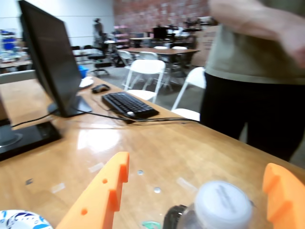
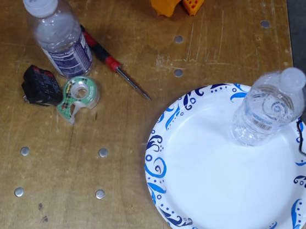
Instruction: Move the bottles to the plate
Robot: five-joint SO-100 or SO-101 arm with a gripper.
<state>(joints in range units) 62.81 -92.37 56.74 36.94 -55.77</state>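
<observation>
In the fixed view, the pale-label bottle (image 2: pixel 271 107) stands upright on the plate (image 2: pixel 216 184), close to its upper right rim. The plate lies at the table's right side and its rim reaches almost to the table's edge there. The dark-label bottle (image 2: pixel 60 34) stands upright on the bare wooden table (image 2: pixel 49 176), far from the plate, at the upper left. Just beside it are a red-handled screwdriver (image 2: pixel 115 63), a tape dispenser (image 2: pixel 79 95) and a small black object (image 2: pixel 40 86). Between these things and the plate the wood is free.

In the wrist view, the orange gripper (image 1: pixel 200 191) has its two fingers wide apart, one at each side of a white bottle cap (image 1: pixel 223 206), not touching it. A person (image 1: pixel 257 71) stands at the far edge of the table, and a monitor (image 1: pixel 47 62) and a keyboard (image 1: pixel 128 105) are on the table to the left.
</observation>
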